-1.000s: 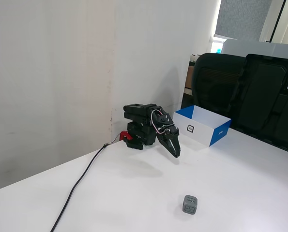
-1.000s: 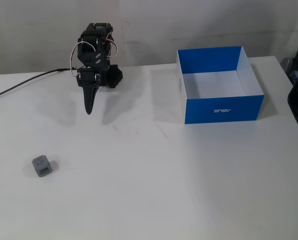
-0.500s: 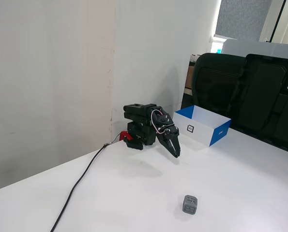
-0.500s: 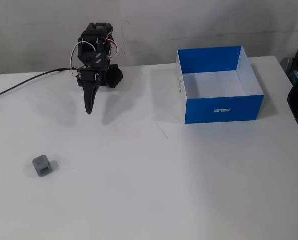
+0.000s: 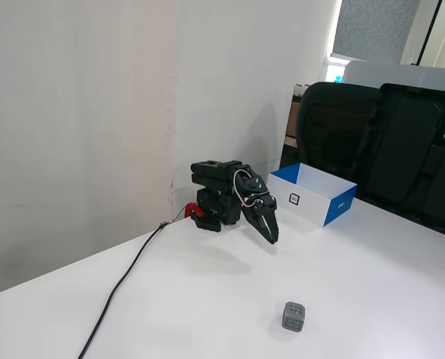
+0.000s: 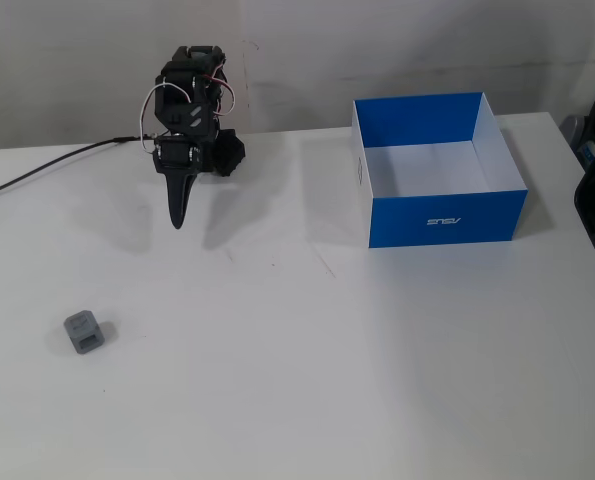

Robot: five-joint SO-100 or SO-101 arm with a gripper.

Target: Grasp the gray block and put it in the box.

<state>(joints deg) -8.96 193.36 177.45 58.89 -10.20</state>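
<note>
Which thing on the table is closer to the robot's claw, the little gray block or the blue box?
The gray block and the box look about equally far from the gripper, so these views don't clearly settle it. The block is small and gray; the box is big, blue and open.

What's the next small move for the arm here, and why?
Probably swing toward the gray block and open. The gripper looks shut, folded near its base and holding nothing. The block sits alone on the table, far from the box, which holds nothing.

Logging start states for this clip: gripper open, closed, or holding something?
Gripper: closed, empty, hanging above the table. The gray block lies apart from it on the table, untouched.
</note>
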